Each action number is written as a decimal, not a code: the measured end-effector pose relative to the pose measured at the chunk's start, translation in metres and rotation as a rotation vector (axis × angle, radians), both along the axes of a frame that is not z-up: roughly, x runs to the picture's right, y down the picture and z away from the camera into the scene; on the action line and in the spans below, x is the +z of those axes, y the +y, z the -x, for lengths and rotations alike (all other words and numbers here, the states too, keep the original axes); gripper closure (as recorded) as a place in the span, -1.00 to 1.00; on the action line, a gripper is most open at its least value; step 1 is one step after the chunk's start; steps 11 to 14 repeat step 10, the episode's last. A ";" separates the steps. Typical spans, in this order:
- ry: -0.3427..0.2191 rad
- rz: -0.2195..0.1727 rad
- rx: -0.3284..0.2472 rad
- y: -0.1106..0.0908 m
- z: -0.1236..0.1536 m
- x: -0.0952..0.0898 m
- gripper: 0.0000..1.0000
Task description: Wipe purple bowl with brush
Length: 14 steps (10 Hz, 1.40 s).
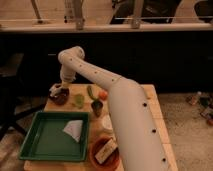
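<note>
Overhead, smooth white arm [125, 110] reaching across wooden table [155, 100]. Green tray [35, 145], rigid, bottom left. Purple bowl [60, 96] at far-left corner: small, hard, probably light, likely to skid. Gripper [61, 90] down over it; brush not made out, best taken mid-handle.
</note>
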<state>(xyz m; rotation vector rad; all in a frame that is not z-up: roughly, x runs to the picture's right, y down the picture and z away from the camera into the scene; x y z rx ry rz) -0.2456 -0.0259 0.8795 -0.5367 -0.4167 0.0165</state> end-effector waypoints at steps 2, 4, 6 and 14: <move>0.007 0.018 0.014 0.012 -0.016 -0.009 1.00; 0.033 0.042 0.036 0.027 -0.042 -0.016 1.00; 0.068 0.061 0.058 0.035 -0.063 -0.014 1.00; 0.077 0.053 0.037 0.011 -0.049 0.008 1.00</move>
